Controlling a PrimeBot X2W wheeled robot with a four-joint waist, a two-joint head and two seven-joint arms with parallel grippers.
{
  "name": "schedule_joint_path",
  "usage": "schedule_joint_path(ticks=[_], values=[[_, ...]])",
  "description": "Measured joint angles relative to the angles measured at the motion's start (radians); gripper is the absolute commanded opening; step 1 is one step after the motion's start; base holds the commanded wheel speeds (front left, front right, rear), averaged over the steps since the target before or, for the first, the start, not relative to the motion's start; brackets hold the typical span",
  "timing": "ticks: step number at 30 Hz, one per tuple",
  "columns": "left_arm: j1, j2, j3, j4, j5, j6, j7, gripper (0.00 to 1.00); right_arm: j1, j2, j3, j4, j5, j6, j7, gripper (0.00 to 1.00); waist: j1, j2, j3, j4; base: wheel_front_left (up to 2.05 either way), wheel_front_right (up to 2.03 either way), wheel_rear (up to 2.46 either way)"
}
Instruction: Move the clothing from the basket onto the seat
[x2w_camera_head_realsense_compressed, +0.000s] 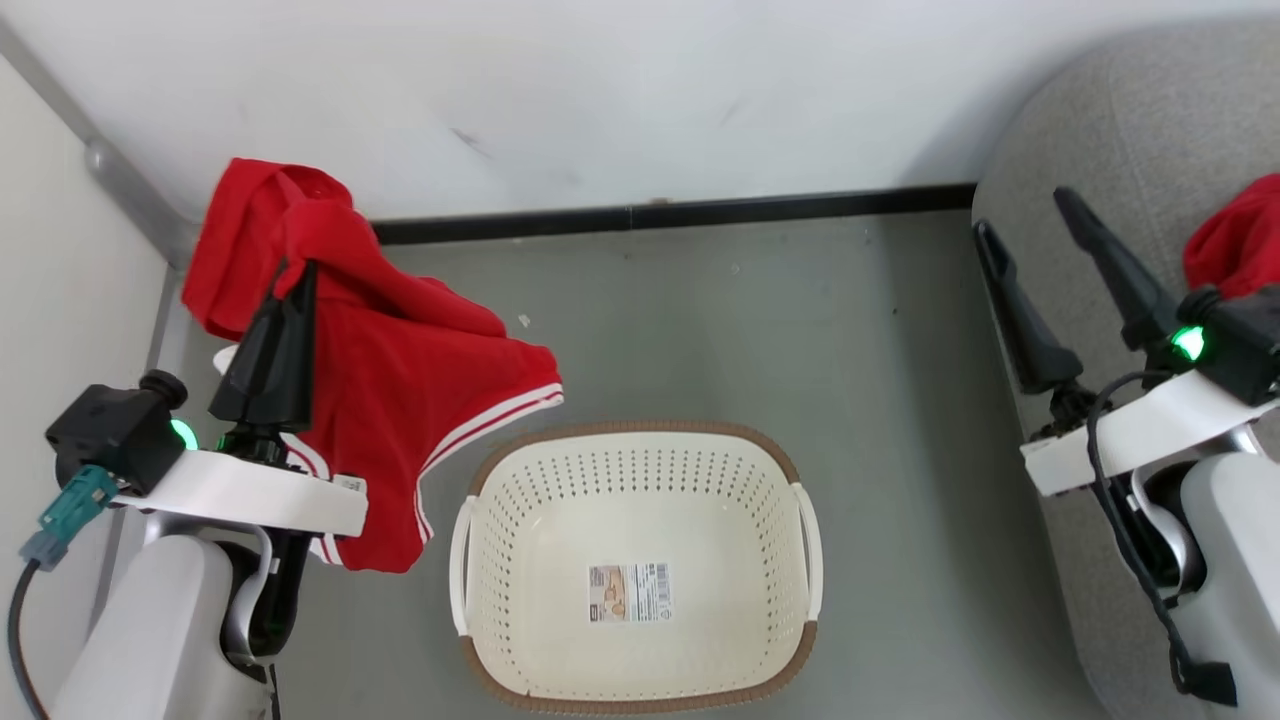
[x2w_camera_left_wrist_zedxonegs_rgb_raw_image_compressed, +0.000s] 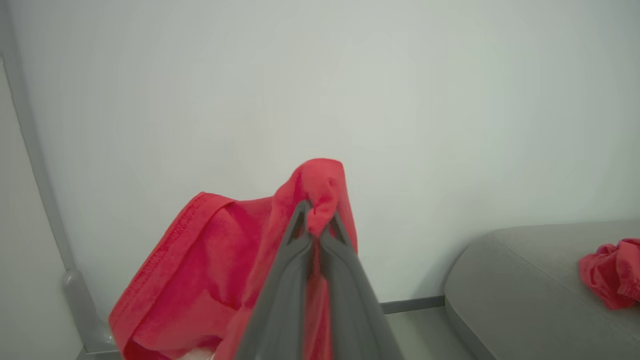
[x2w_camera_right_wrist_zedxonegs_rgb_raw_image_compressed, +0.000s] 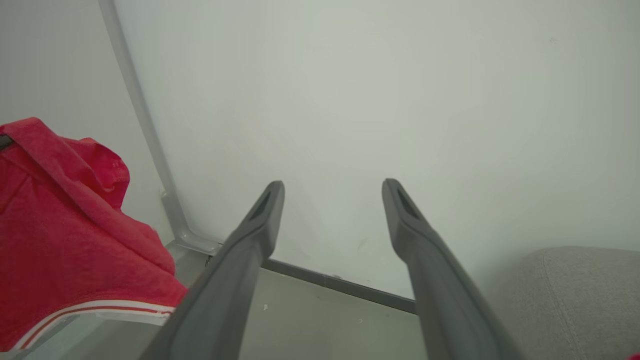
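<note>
basket on the floor: interior bare apart from a barcode label on its bottom; print too small to read. left gripper clamped tight on a red garment, which hangs off the basket's left rim, clear of it. right gripper spread wide, holding nothing, over the sofa near its left edge. second red garment lies on the sofa.

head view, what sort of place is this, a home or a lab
Probably a staged living-room corner, perhaps a test room: a grey sofa by a bare white wall with dark skirting, and a laundry basket on a plain grey floor.
</note>
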Motion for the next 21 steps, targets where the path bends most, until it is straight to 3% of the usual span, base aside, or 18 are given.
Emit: schedule_joint_path(ticks=[21], values=[[0.024, 0.029, 0.003, -0.142, 0.054, 0.018, -0.003, 0.0, 0.106, -0.001, 0.044, 0.019, 0.042, 0.0, 0.0, 1.0, -0.0001, 0.0, -0.123, -0.008, 0.0, 0.0, 0.0]])
